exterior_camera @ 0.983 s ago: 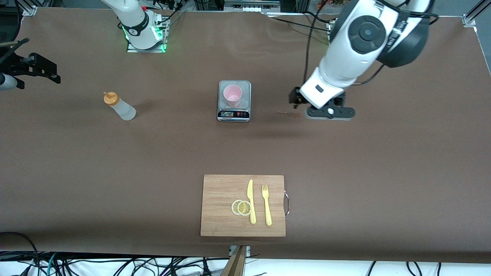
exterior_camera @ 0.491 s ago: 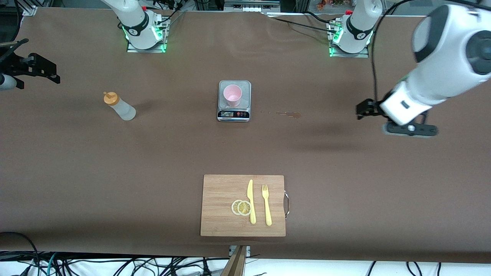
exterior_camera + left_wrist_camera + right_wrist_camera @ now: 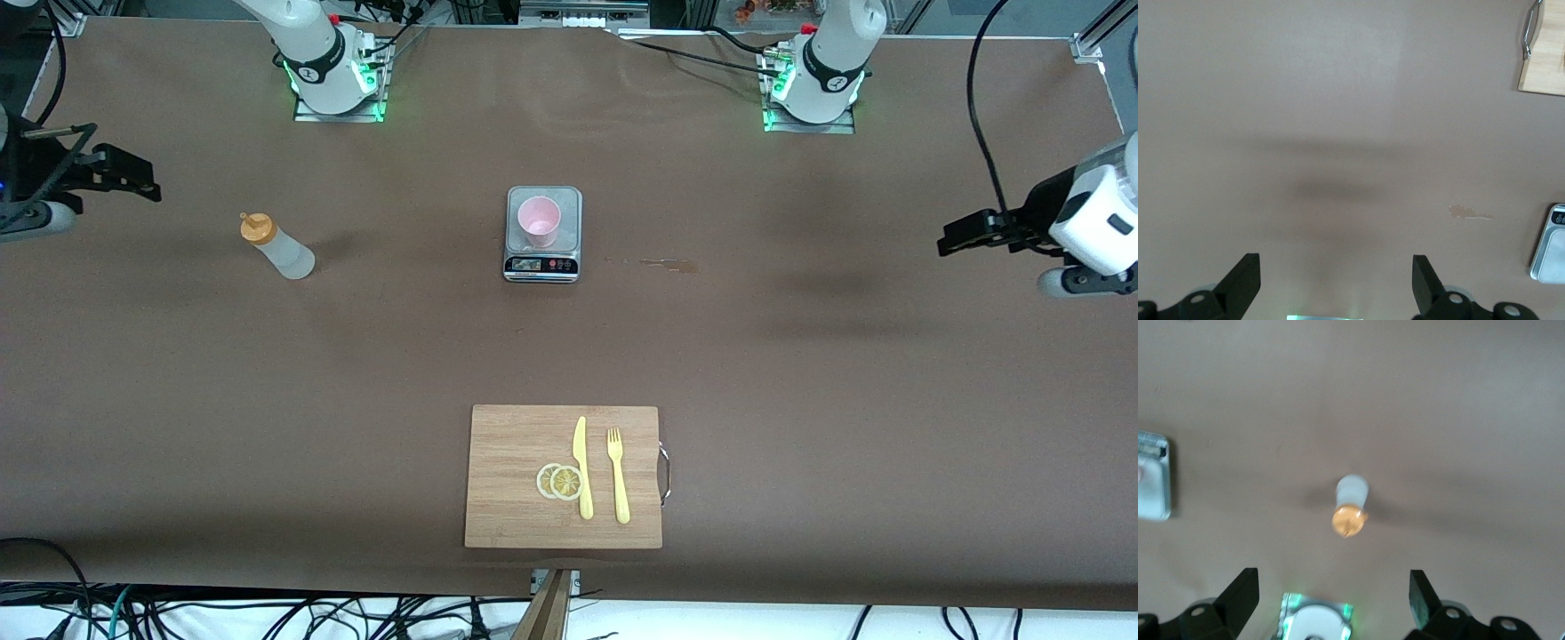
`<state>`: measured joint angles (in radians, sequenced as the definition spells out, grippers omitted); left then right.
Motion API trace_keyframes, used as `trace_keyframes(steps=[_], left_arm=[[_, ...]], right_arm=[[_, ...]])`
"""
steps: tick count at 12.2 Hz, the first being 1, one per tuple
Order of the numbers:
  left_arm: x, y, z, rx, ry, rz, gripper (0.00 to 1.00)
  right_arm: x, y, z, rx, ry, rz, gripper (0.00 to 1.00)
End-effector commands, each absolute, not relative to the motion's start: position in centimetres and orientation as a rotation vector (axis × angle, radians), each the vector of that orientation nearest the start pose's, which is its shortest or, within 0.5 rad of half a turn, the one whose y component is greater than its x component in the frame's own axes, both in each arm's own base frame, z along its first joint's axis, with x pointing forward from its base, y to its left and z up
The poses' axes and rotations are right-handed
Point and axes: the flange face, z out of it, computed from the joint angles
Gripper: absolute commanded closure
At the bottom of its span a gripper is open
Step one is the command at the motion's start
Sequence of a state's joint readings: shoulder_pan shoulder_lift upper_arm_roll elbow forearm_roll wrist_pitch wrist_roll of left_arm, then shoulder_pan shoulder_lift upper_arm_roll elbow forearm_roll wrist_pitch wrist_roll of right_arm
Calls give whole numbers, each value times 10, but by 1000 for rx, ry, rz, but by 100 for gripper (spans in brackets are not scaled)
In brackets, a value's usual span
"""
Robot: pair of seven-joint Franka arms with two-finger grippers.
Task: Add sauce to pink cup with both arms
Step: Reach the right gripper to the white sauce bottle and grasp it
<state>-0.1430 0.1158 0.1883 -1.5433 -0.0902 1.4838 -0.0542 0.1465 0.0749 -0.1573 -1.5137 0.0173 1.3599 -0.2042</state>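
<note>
The sauce bottle (image 3: 277, 249) stands on the table toward the right arm's end, whitish with an orange cap. It also shows in the right wrist view (image 3: 1350, 503), well apart from the fingers. The pink cup (image 3: 539, 221) stands upright on a small scale (image 3: 543, 267) at mid-table. My right gripper (image 3: 31, 220) hangs over the table edge at the right arm's end, open and empty (image 3: 1331, 593). My left gripper (image 3: 1089, 283) hangs over the left arm's end of the table, open and empty (image 3: 1335, 283).
A wooden cutting board (image 3: 511, 444) with lemon slices (image 3: 560, 482), a yellow knife (image 3: 582, 467) and a yellow fork (image 3: 618, 476) lies nearer the front camera. A small brownish stain (image 3: 671, 264) marks the cloth beside the scale.
My left arm has swung from beside the scale out to its own end of the table. My right gripper has shifted slightly. Bottle and cup have not moved.
</note>
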Motion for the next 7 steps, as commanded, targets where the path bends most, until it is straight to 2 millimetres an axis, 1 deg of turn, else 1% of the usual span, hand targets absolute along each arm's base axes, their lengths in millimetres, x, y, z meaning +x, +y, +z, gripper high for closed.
trace_keyframes(steps=[1,2,3,4,5,6,7], left_arm=[[570,13,570,-3185,-43,313,0],[570,13,569,-3184,-43,321,0],[571,9,567,-3185,-31,326,0],[570,3,564,-3184,-14,339,0],[571,1,562,-3181,-9,346,0],[571,-3,561,-3180,1,363,0],[571,-6,559,-3173,12,395,0]], right_arm=[[542,5,598,-2986,-411,416,0],[539,0,595,-2897,-687,432,0],[540,-7,588,-2808,-923,404,0],[542,-26,578,-2741,-1046,383,0],[544,-49,568,-2675,-1160,354,0],[547,-64,555,-2604,-1278,328,0],[547,-83,543,-2516,-1356,274,0]])
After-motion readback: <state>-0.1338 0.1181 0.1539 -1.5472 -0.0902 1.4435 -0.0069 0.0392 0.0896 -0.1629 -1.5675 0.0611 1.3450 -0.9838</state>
